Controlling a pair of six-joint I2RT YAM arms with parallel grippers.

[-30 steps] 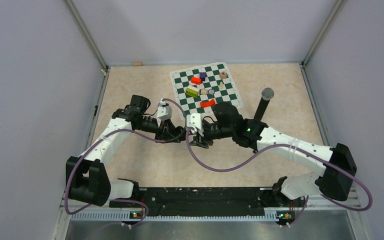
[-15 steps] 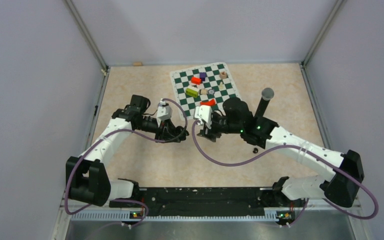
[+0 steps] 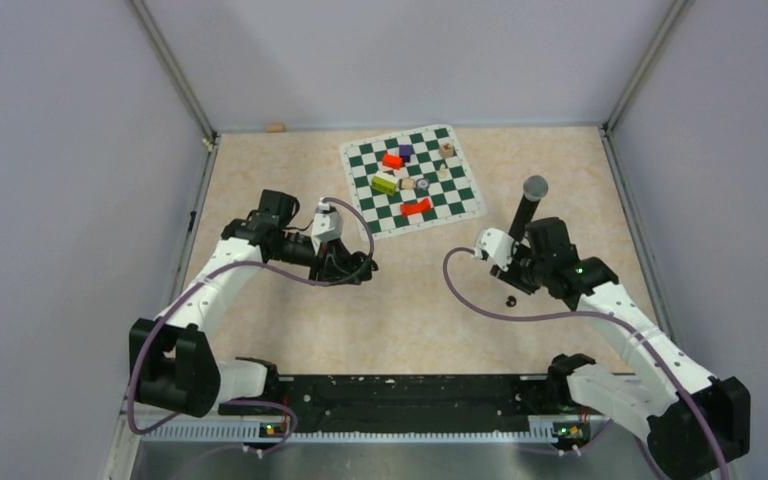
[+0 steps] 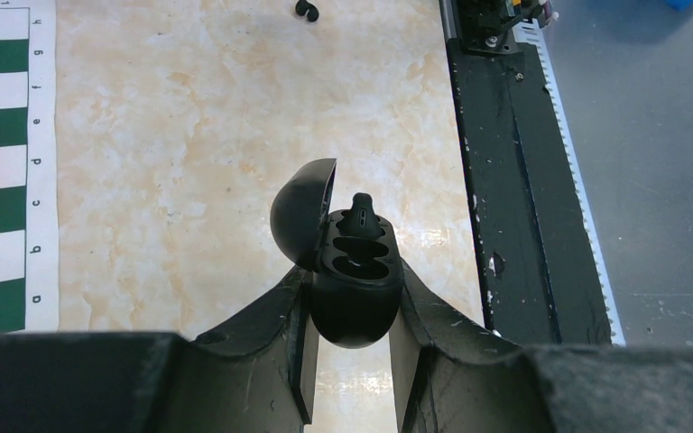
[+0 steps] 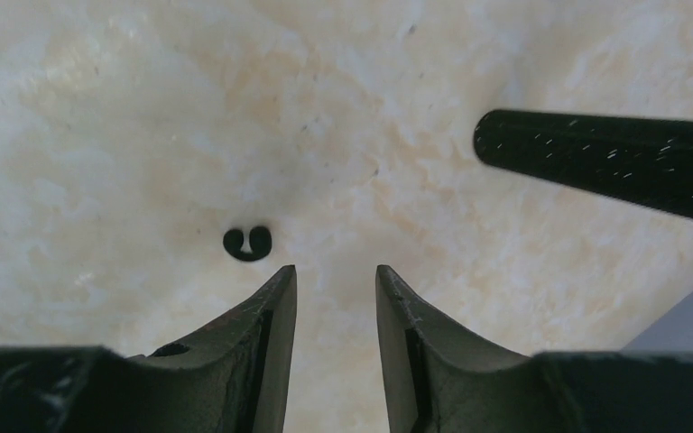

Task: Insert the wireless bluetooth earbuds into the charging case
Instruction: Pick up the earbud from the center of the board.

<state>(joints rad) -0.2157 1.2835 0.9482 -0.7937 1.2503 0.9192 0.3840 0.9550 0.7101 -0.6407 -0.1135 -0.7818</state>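
- The left fingers (image 4: 293, 329) are clamped on the base of the black charging case (image 4: 354, 293). Its lid (image 4: 302, 212) is open, and one bud seems to sit in the far socket.
- The right fingers (image 5: 275, 311) stand apart and empty over the desk (image 5: 144, 108). A black earbud (image 5: 247, 243) lies just beyond one tip.
- The bud looks tiny, light, hard and slick, so it is likely to squirt out. Pinch gently across its body.
- A second ago the right arm was beside the case; it has since swung out to the right. The left arm is unmoved.

Bright, even light throws faint shadows; nearest the lens the right pincer (image 5: 335, 272) goes soft and dark.
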